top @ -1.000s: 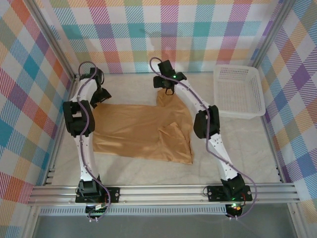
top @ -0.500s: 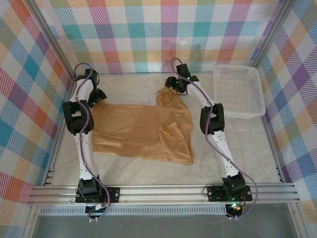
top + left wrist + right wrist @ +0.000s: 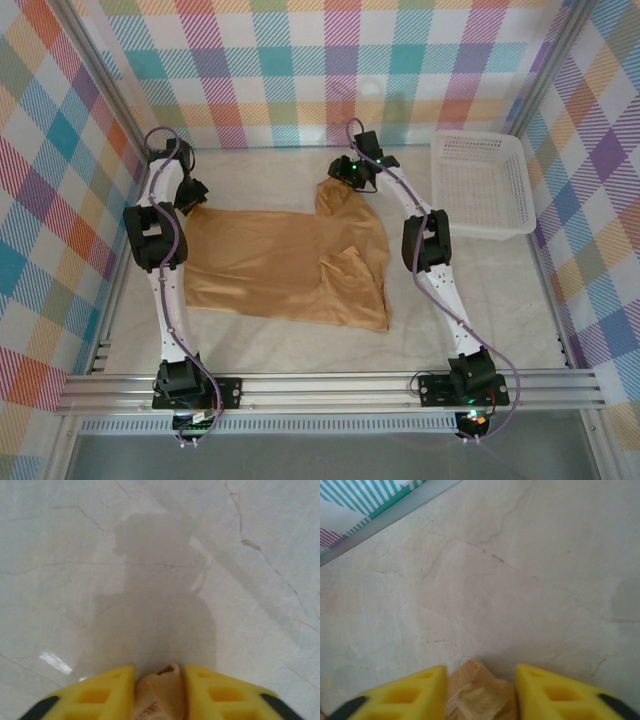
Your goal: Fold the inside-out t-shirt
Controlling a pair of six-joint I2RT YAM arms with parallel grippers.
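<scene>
Pale marbled surface point(image 3: 300, 350), bounded by checked walls, with a white mesh basket point(image 3: 480, 185) at its far right, well apart from the garment. The inside-out t-shirt point(image 3: 270, 265) lies spread flat between the two arms, left of centre. Its long axis runs left to right across the top view, and its far edge faces the back wall. A lobe of cloth rises at the far right corner, and a small flap lies turned over on the right half. Which end carries the neck cannot be told.

The left gripper point(image 3: 192, 196) sits on the far left corner and the right gripper point(image 3: 343, 178) on the far right lobe, each arm serving its own end. From both jaws the body of the shirt lies toward the arm bases.

In the left wrist view the left gripper point(image 3: 159, 672) has narrow jaws pinching a bunched tip of cloth. In the right wrist view the right gripper point(image 3: 480, 672) is closed somewhat wider on a fold filling its gap. The next move is judged to be a reopening of both grippers, with the shirt still spread.
</scene>
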